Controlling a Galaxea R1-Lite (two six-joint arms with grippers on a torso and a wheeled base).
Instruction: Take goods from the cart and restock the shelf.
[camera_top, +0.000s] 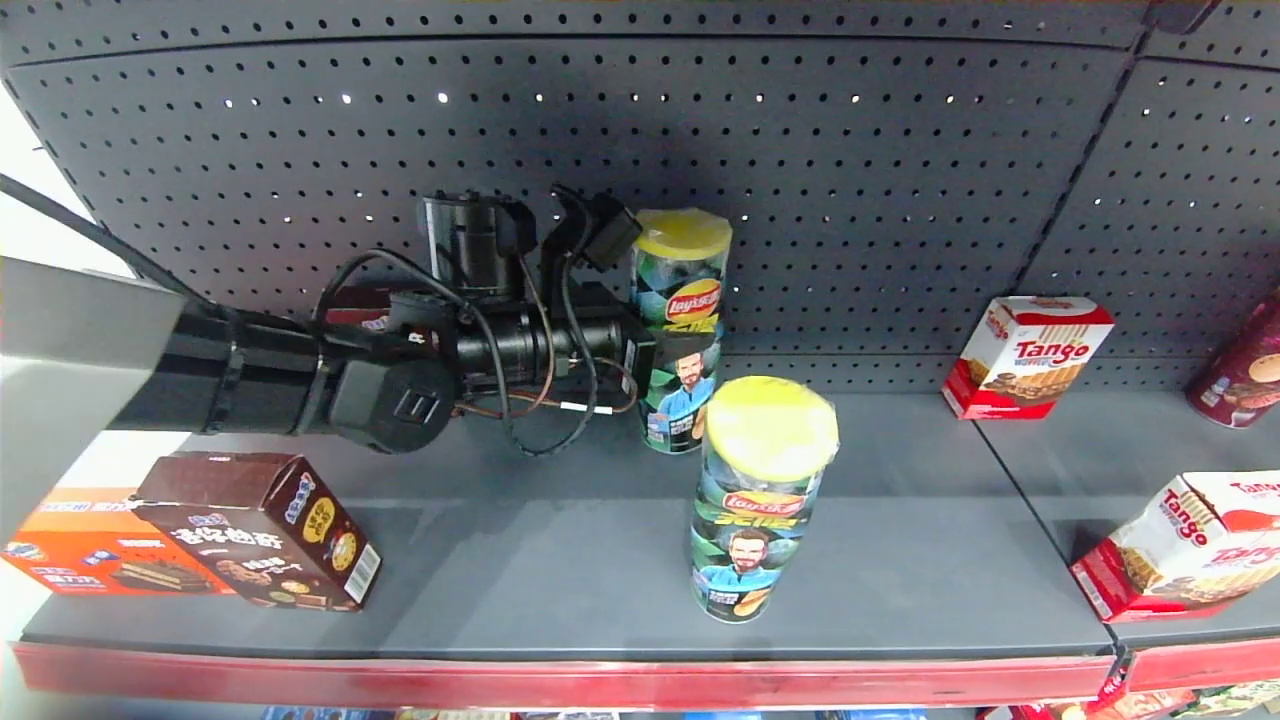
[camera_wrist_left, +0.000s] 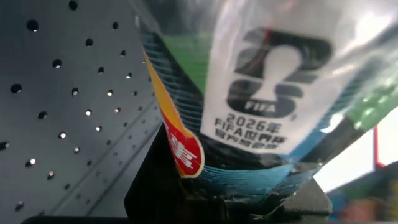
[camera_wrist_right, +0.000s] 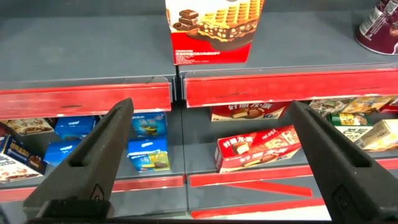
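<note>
The front chip can (camera_top: 765, 500) stands upright near the edge of the shelf (camera_top: 500, 560) in the head view. Behind it, the left tool (camera_top: 655, 355) pinches the back chip can (camera_top: 682, 300), which is upright by the holed wall. The left wrist view shows the back chip can (camera_wrist_left: 261, 93) very close. In the right wrist view, the right tool (camera_wrist_right: 211, 109) is spread wide, facing a wafer box (camera_wrist_right: 214, 31).

Yellow-lidded rear can (camera_top: 688, 290) and front can (camera_top: 760, 520), both upright.
</note>
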